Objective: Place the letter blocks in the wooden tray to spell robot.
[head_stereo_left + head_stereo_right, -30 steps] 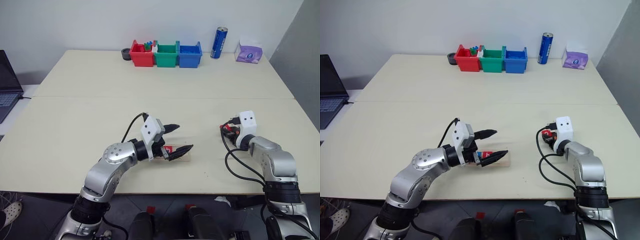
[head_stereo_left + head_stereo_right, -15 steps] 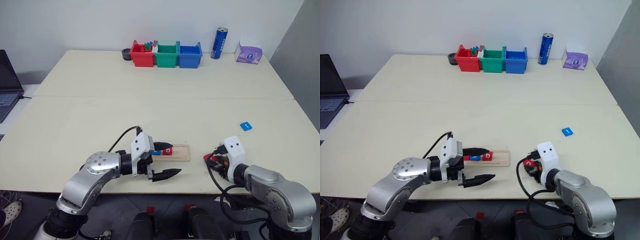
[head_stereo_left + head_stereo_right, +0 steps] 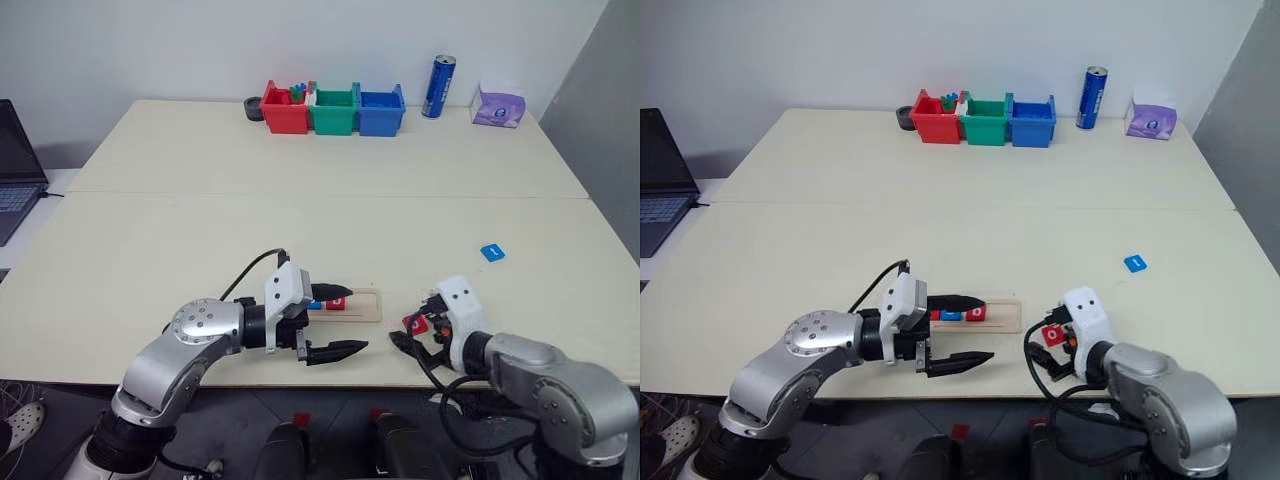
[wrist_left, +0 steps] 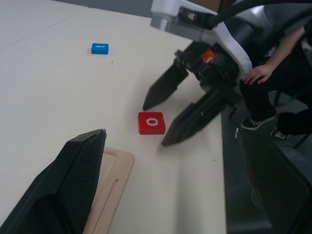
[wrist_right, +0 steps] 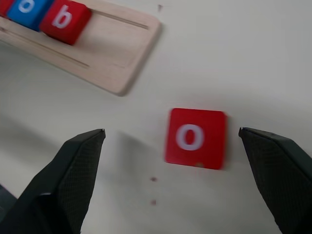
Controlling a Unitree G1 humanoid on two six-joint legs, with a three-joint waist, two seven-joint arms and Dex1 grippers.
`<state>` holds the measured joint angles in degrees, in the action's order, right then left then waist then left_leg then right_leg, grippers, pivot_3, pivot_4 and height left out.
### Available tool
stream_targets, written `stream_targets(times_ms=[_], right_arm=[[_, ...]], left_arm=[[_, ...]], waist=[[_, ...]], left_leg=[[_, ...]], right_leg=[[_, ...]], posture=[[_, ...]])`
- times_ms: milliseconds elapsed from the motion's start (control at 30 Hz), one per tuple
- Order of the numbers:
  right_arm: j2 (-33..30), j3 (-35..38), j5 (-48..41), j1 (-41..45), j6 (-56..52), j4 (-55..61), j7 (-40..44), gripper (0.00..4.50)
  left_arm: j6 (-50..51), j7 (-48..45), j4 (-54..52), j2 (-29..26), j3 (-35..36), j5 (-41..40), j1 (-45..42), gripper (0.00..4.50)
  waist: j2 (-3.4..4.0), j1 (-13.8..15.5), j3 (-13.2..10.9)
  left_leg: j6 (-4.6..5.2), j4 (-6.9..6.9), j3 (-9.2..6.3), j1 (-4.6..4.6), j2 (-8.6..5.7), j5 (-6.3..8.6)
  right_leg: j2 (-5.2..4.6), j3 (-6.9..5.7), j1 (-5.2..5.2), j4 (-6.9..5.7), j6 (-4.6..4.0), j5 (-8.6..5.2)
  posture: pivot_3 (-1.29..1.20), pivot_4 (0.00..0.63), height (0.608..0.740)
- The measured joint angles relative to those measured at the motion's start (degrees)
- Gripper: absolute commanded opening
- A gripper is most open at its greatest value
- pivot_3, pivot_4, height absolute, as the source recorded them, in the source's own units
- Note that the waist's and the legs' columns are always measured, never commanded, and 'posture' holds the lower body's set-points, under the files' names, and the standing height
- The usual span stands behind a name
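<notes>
Blocks first: three sit in the tray at its left end, and the right wrist view shows a blue o next to a red b, with another red block cut off at the frame edge, its letter unreadable. The right part of the tray's groove is bare. A red o lies flat on the worktop just past the tray's right end, apart from it. A blue block lies well off to the right, further back on the worktop, its letter too small to read.

The right tool hangs over the red o with its two black fingers spread wide, one on each side of the block; it grips nothing, and the block rests on the worktop between the tips. The left tool sits at the tray's left portion, also wide open and empty: one finger lies over the blocks in the tray, the other reaches along the near side of the tray above the worktop.

At the back edge stand three bins, red, green and blue in a row, with small pieces in the red one and a dark round thing just left of it. A blue can stands to their right, then a tissue pack. A laptop shows at the far left. In the left wrist view a person's hand rests on a dark-clad knee beyond the worktop edge
</notes>
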<state>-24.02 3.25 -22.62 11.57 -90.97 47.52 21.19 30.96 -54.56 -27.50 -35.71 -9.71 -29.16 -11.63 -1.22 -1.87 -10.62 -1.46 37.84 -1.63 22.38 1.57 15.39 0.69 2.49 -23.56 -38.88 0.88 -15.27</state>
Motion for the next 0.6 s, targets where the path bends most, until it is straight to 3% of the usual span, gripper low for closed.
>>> stream_targets(times_ms=[100,233,433,600], right_arm=[[-12.6,-0.6,-2.1,1.6,8.5,-1.5,8.4,4.48],[-24.3,-4.7,2.1,-1.2,40.1,-8.8,24.6,4.48],[-24.7,-11.0,8.7,-3.1,75.0,-31.6,39.4,4.48],[-22.0,-14.3,12.9,2.6,88.7,-43.7,43.7,4.48]], left_arm=[[-0.1,-0.4,0.2,-0.4,0.2,0.0,0.0,4.5],[-0.9,-2.6,1.1,-0.7,0.3,-0.1,0.0,4.5],[-4.2,-8.0,2.0,-3.6,0.4,0.1,1.5,4.5],[-5.3,-9.2,2.6,-3.9,0.4,0.2,1.4,4.5]], waist=[[0.0,0.0,0.0],[-0.05,0.0,-0.1],[-0.09,0.0,-0.1],[-0.1,0.0,-0.1]], left_leg=[[0.02,-0.04,0.01,0.04,0.01,0.01],[0.09,-0.1,-0.01,0.07,0.1,0.05],[0.1,0.02,0.12,0.05,0.07,0.06],[0.09,0.09,0.13,-0.04,0.07,0.05]], right_leg=[[0.02,-0.03,-0.01,0.15,0.0,0.0],[0.11,-0.1,0.0,0.3,0.01,-0.02],[0.06,0.01,0.01,0.22,0.02,-0.02],[0.05,0.05,0.04,0.03,0.04,0.0]], posture=[[0.0,0.15,0.74],[0.0,0.15,0.74],[0.0,0.15,0.74],[0.0,0.15,0.74]])
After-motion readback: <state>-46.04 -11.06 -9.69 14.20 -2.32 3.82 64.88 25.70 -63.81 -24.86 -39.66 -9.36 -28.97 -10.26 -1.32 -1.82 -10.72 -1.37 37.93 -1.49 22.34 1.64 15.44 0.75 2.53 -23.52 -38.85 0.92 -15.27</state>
